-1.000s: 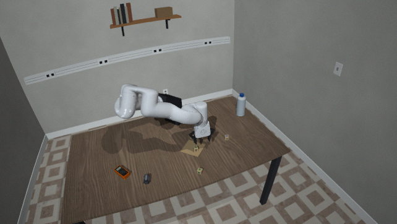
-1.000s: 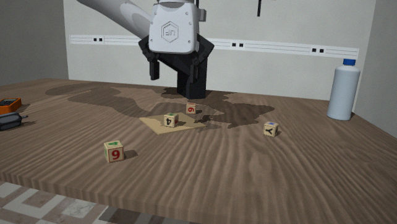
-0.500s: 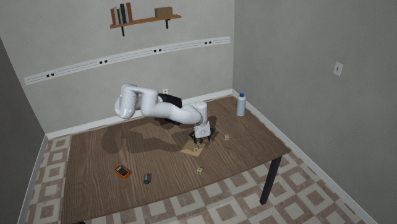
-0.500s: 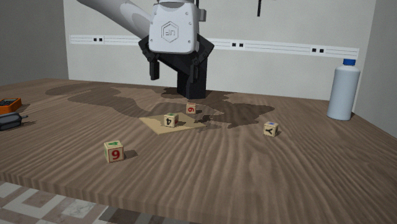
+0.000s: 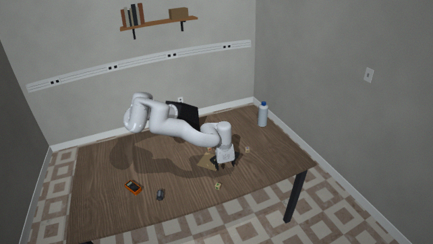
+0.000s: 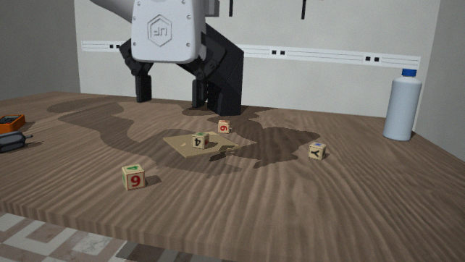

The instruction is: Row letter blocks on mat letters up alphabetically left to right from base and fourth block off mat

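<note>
My gripper (image 5: 225, 165) (image 6: 171, 98) is open and empty. It hangs well above the table, just in front of the tan mat (image 5: 204, 162) (image 6: 177, 144). One block (image 6: 200, 140) stands on the mat and shows a 4 on its side; in the top view the gripper hides it. A block (image 5: 210, 148) (image 6: 224, 127) with a red 6 on its side stands just behind the mat. A block (image 5: 247, 149) (image 6: 316, 150) with a Y on its side stands off the mat to the right. A block (image 5: 218, 185) (image 6: 133, 176) with a red 9 on its side stands near the front edge. The top faces are too small to read.
A white bottle (image 5: 262, 114) (image 6: 402, 106) stands at the far right corner. An orange meter (image 5: 133, 187) (image 6: 11, 122) and a dark grey device (image 5: 160, 194) (image 6: 11, 141) lie at the front left. The black base box (image 5: 183, 112) (image 6: 224, 83) stands behind the mat.
</note>
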`<state>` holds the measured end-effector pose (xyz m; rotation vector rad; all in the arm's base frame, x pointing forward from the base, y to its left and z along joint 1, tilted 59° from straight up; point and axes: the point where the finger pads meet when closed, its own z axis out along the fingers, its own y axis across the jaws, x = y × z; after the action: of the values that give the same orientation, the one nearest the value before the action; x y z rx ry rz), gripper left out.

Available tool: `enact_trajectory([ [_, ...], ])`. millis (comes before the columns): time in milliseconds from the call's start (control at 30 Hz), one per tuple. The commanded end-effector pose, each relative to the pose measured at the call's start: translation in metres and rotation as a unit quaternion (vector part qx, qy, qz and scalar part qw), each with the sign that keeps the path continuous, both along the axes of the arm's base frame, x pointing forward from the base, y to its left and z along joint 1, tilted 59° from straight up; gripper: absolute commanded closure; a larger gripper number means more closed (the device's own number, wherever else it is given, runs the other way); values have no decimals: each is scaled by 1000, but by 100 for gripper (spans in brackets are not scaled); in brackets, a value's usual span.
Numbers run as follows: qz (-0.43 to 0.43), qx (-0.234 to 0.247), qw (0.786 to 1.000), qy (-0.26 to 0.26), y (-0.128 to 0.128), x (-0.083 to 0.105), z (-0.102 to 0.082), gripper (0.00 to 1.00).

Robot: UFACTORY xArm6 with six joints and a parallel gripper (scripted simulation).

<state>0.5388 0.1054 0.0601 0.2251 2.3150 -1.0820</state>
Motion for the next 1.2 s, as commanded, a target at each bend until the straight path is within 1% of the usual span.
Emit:
enact_trajectory([
  [0, -1, -1, 1000, 3, -1, 41, 32, 0],
  [133, -2, -2, 1000, 3, -7, 67, 61, 0],
  [200, -2, -2, 1000, 3, -9, 71, 66, 0],
  [1167, -2, -2, 1000, 3, -9, 71, 66, 0],
])
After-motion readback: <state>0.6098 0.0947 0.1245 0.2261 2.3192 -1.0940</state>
